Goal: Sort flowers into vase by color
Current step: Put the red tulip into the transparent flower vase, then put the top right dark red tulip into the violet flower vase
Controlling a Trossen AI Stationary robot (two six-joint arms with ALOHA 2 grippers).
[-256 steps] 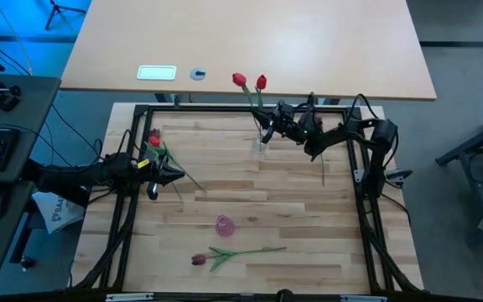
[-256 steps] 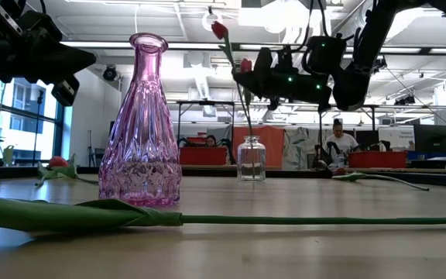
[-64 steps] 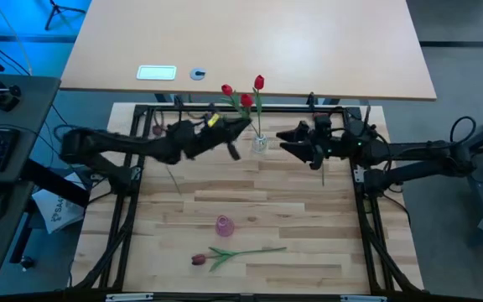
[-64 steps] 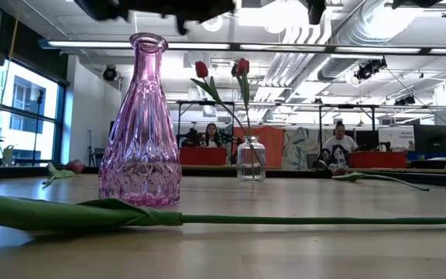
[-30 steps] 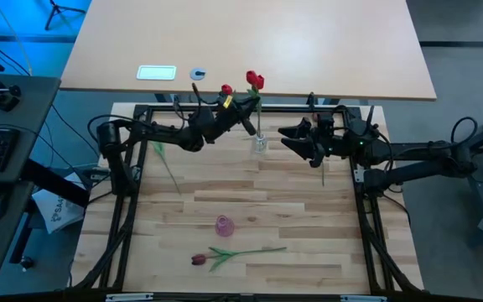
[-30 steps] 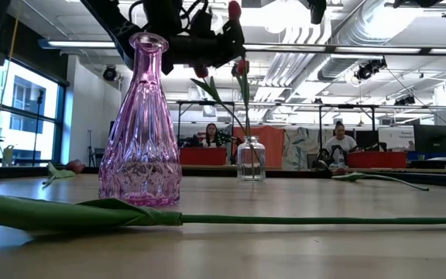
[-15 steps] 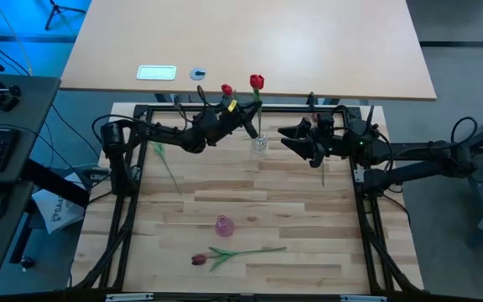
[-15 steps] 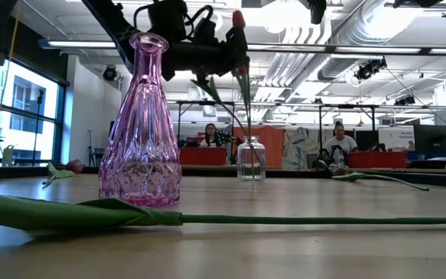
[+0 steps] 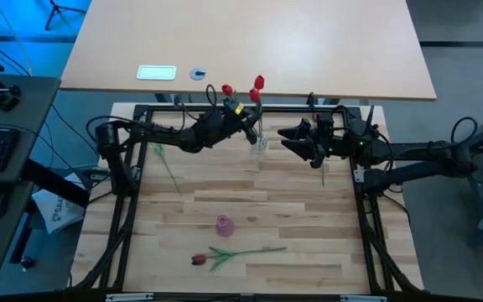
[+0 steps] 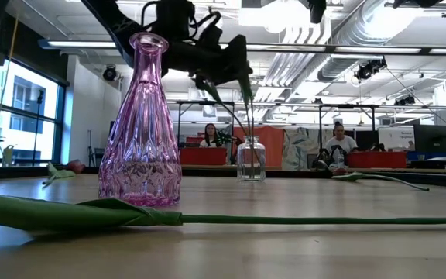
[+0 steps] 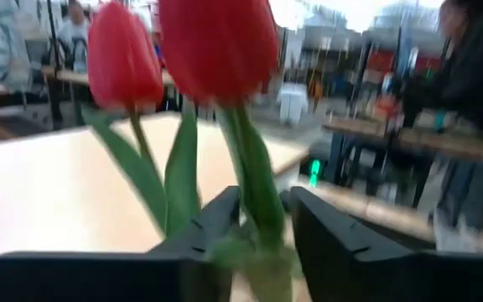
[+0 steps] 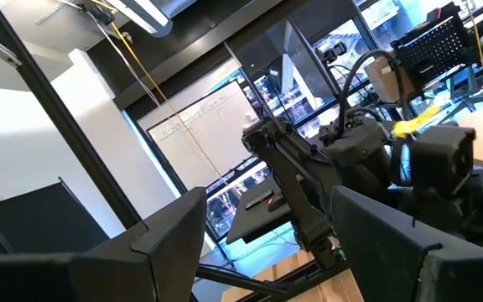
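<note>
Clear vase [image 9: 260, 143]: red tulips [image 9: 257, 85] in, third apparently lowering, stem being released by left gripper [image 9: 248, 132]. Right gripper [image 9: 288, 137]: parted, empty. Pink vase [image 9: 223, 225] unfilled; maroon tulips [image 9: 198, 259] remain

My left arm [image 9: 153, 134]: matte black jointed links with thin black cables looped alongside, a small yellow tag near the wrist, ending in the left gripper [image 11: 262, 222], whose two fingers [image 11: 342, 239] are flat, dark, angular plastic slabs with bevelled edges. My right arm [image 9: 418, 159]: the same black segmented build, bulkier housings at the joints and a loop of black cable over the base, ending in the right gripper [image 12: 267, 243] with broad, dark, wedge-shaped fingers [image 12: 392, 243] showing faint moulded ridges along their faces.
</note>
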